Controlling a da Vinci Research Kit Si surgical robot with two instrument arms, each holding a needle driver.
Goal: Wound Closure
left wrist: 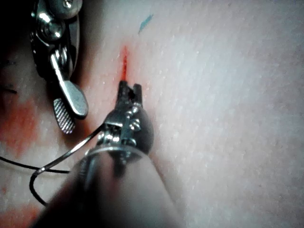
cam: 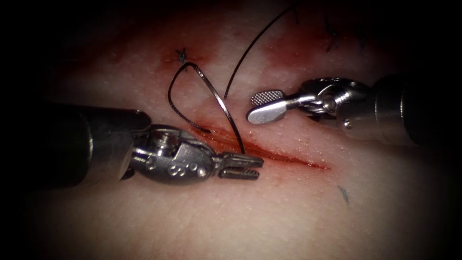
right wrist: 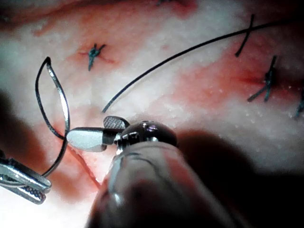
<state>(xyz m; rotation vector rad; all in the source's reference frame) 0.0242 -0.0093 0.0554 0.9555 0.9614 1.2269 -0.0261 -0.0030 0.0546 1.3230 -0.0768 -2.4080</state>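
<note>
The cut [cam: 288, 158] runs as a red slit across the tissue [cam: 269, 216]. The curved needle [cam: 221, 103] stands arched over the cut's left part. Its lower end meets the cut right beside the upper jaw of my left tool [cam: 260, 167], and I cannot tell if the tip is in the tissue. That tool's jaws stand open, holding nothing. Thread [cam: 171, 96] loops from the needle's upper end down to the cut's left end. My right tool [cam: 251, 108] hovers just right of the needle, open and holding nothing. The needle [right wrist: 66, 109] also arches close beside the right tool [right wrist: 88, 129].
A second strand of thread [cam: 255, 43] rises from the tissue near the right tool toward the back. Tied stitches with cut ends sit at the back [cam: 182, 55] [cam: 332, 36]. Red fluid [cam: 293, 53] stains the tissue there. A small blue mark [cam: 343, 193] lies right of the cut.
</note>
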